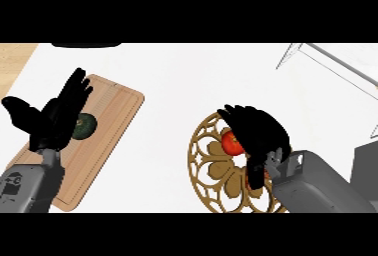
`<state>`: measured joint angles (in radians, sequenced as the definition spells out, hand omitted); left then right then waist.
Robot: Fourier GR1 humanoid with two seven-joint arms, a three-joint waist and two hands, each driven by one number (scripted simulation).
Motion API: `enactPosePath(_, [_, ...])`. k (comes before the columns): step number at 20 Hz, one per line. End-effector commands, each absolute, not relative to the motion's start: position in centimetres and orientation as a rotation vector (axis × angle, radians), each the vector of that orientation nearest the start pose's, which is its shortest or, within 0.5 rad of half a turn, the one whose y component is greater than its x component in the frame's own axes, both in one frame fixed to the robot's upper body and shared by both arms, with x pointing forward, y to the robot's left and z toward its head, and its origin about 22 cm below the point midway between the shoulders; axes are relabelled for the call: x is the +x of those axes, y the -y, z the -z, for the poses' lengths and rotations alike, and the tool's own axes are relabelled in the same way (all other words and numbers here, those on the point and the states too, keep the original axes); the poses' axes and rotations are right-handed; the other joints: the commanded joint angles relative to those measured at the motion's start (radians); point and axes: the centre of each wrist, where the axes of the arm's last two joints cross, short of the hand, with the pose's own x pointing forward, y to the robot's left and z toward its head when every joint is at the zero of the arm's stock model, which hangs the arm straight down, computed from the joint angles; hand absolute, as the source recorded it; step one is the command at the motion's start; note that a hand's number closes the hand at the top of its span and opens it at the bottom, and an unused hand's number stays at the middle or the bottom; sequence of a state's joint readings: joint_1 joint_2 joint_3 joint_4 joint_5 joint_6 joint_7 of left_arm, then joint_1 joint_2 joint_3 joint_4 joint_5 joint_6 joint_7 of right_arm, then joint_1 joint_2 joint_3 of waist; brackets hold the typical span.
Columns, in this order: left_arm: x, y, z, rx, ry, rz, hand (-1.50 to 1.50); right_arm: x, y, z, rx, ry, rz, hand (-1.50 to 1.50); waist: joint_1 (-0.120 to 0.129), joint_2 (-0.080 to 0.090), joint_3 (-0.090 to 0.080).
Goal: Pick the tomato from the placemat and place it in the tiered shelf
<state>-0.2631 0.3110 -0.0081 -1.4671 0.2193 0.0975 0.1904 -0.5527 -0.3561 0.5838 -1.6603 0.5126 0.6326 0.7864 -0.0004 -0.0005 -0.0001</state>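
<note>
A red tomato [231, 143] lies on a round golden openwork placemat [209, 170] at the centre right. My right hand [255, 131] arches over the tomato from the right, fingers open, reaching past it and hiding its right side. My left hand [53, 116] stands open at the left, fingers straight and pointing up, over a wooden cutting board [111, 125]. The tiered shelf [336, 65] shows as pale thin bars at the upper right.
A dark green round vegetable [86, 125] rests on the cutting board just right of my left hand. A dark object [87, 45] sits at the counter's far edge. A grey block [365, 160] stands at the right edge.
</note>
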Motion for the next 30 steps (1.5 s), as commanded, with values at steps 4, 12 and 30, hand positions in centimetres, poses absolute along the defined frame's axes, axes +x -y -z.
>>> enactPosePath(4, [31.5,-28.1,-8.2,0.091,1.523,0.072,0.0,28.5,10.8,-11.0,-0.678,0.982,-1.574,-1.5,0.0,0.001,0.0])
enactPosePath(12, [28.8,-27.0,-6.5,0.08,1.529,0.048,0.0,31.3,12.0,-9.6,-0.643,0.974,-1.552,-1.5,0.005,0.0,0.0])
enactPosePath(30, [30.0,-28.4,-7.6,0.082,1.526,0.043,0.0,32.1,12.7,-1.4,-0.665,1.05,-1.67,1.5,0.007,0.002,0.0])
